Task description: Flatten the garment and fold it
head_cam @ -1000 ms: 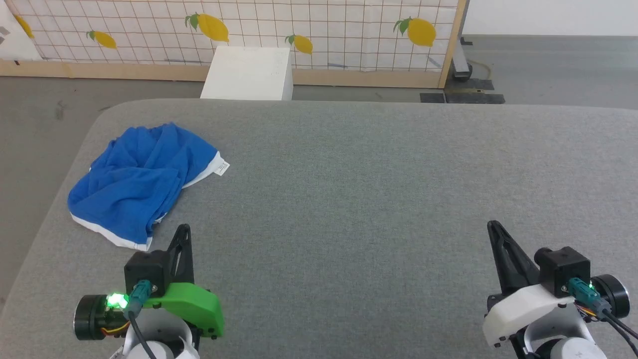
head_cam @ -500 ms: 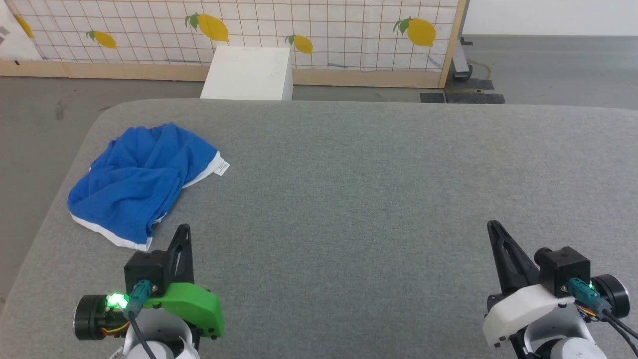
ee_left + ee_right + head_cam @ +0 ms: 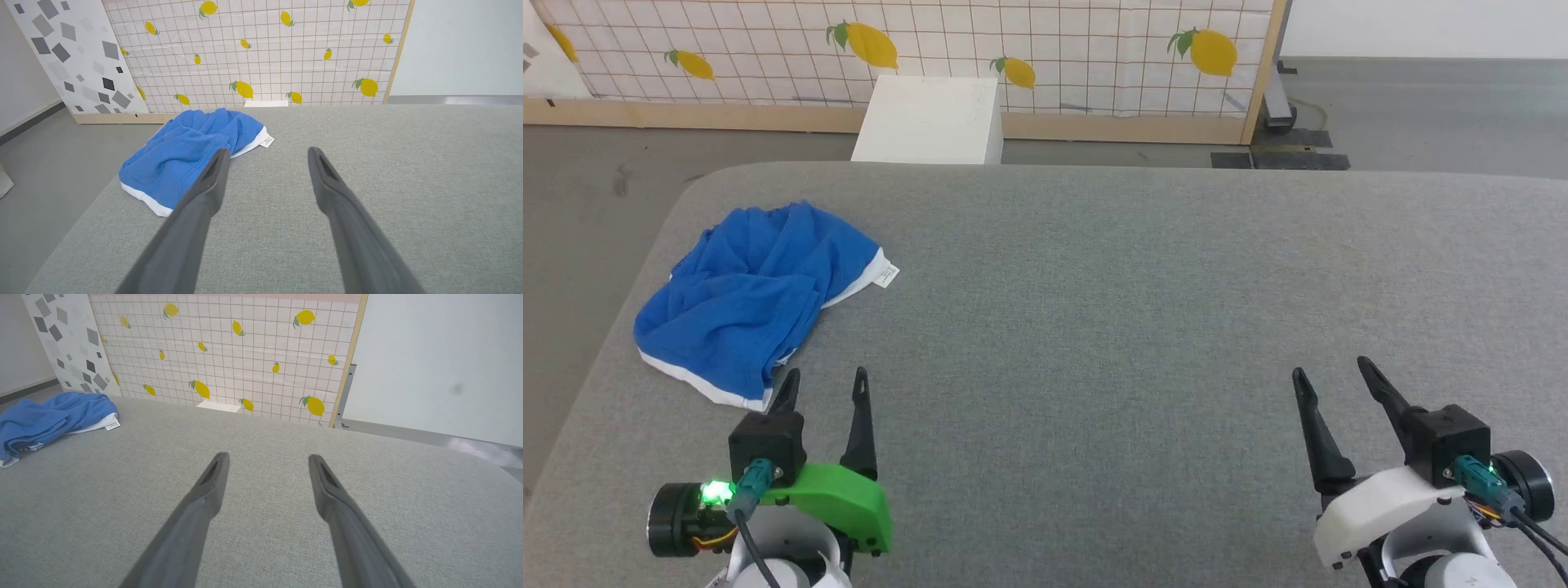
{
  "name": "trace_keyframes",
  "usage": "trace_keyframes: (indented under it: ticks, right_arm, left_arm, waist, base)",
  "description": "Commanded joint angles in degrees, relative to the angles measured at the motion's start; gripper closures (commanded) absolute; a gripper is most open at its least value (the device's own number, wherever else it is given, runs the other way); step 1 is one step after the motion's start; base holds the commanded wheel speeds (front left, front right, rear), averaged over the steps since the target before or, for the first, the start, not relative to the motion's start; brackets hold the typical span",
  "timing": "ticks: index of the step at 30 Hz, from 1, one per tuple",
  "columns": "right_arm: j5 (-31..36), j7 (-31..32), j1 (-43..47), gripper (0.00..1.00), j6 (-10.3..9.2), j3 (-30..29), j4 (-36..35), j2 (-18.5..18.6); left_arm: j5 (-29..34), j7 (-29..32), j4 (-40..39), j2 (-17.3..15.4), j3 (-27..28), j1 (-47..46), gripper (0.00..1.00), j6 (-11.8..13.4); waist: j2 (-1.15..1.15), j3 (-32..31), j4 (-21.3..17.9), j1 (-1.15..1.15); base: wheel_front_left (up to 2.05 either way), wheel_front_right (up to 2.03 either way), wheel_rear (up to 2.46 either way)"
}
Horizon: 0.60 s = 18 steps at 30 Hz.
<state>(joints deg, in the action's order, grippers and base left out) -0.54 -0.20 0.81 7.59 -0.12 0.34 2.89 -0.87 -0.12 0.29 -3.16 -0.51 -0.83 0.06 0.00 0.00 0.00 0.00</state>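
The garment (image 3: 747,306) lies bunched up on the left side of the bench (image 3: 1094,278). It is just ahead and left of the left gripper (image 3: 826,376), far from the right gripper (image 3: 1330,367). Both grippers are spread apart and hold nothing.

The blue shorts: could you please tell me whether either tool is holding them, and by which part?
Nothing is held. The left tool and the right tool are open and empty; the shorts lie crumpled on the grey surface, not between either's fingers.
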Motion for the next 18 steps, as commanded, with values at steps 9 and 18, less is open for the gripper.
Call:
trace_keyframes:
  ticks: [9,18]
  right_arm:
    - [-1.88,-1.52,0.34,0.00,-0.01,-0.39,1.13,0.00]
    - [-3.01,-2.58,0.50,0.00,-0.02,-0.74,1.86,0.00]
  left_arm:
    - [-1.39,-1.52,1.68,0.03,-0.87,-0.13,0.00,0.09]
    - [-2.43,-2.62,2.71,0.00,-1.11,-0.31,0.00,0.32]
  waist:
    - [0.00,0.04,0.06,0.00]
    - [0.00,0.00,0.88,0.00]
  base:
    - [0.00,0.00,0.00]
    - [0.00,0.00,0.00]
